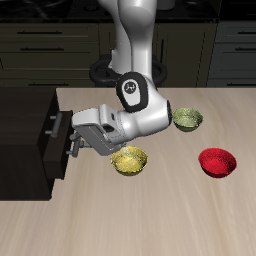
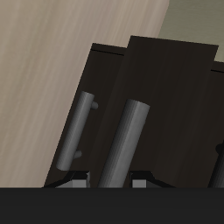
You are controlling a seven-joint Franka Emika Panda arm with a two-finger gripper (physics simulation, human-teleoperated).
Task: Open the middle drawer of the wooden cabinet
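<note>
One arm reaches sideways, its end effector (image 1: 74,143) narrowed around the middle drawer's (image 1: 52,125) handle (image 2: 125,144); the wooden cabinet (image 1: 25,130) sits at the left, bowls to its right.

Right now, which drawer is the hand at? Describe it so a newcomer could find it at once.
Find the wooden cabinet, the big near-black box at one end of the table. On its front, the middle drawer is the one at the hand; unlike its neighbour with the same silver handle, it stands slightly proud.
</note>
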